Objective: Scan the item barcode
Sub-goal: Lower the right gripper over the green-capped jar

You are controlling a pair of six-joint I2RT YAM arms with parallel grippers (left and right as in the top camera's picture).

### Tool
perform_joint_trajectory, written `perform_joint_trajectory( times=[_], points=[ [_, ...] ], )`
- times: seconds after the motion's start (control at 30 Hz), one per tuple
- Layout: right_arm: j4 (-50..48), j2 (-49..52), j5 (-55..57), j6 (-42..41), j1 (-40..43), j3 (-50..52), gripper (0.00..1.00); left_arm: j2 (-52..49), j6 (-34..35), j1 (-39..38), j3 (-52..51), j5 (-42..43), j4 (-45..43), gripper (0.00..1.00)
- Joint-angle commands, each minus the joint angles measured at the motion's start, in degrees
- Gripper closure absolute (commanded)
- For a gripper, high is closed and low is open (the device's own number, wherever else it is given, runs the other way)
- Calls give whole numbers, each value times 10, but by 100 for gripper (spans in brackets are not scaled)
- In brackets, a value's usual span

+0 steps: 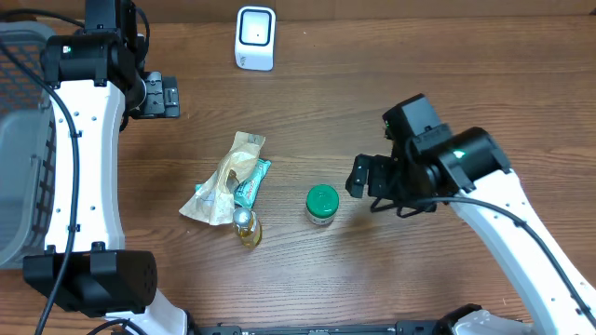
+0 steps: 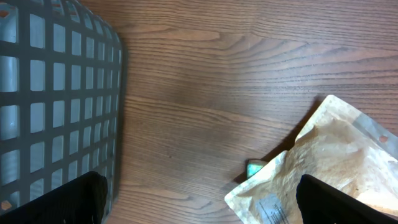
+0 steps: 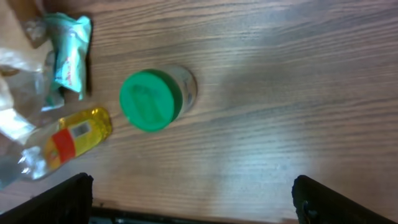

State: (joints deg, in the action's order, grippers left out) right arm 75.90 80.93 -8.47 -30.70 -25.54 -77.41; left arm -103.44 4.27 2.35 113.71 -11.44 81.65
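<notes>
A matt, dark wood-grain desk (image 1: 372,93) carries a crinkled, paper-like tan pouch (image 1: 228,172), a glossy teal wrapper (image 1: 251,181), a clear, shiny bottle (image 1: 248,228) and a jar (image 1: 322,207) with a smooth green plastic lid (image 1: 322,198), beside a grey plastic lattice basket (image 1: 19,167).

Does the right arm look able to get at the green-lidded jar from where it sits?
Probably yes. The right arm has its jaws open beside the jar, with only bare table between them. The bottle and packets lie on the jar's far side.

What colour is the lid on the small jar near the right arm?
Green. The jar's lid shows best in the right wrist view, standing out against the brown wooden table.
</notes>
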Motion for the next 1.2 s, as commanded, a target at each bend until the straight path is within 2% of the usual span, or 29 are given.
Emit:
perform_joint_trajectory(
  times=[0.0,0.63,1.0,1.17],
  points=[
    [-19,12,10,-6,-3,16,0,0,-4,-1,7,-6,0,1],
    [-52,40,9,-6,-9,24,0,0,-4,-1,7,-6,0,0],
    [-96,40,10,-11,-73,25,0,0,-4,-1,7,-6,0,0],
    [-106,41,49,-71,-101,25,0,0,-4,-1,7,-6,0,0]
  ],
)
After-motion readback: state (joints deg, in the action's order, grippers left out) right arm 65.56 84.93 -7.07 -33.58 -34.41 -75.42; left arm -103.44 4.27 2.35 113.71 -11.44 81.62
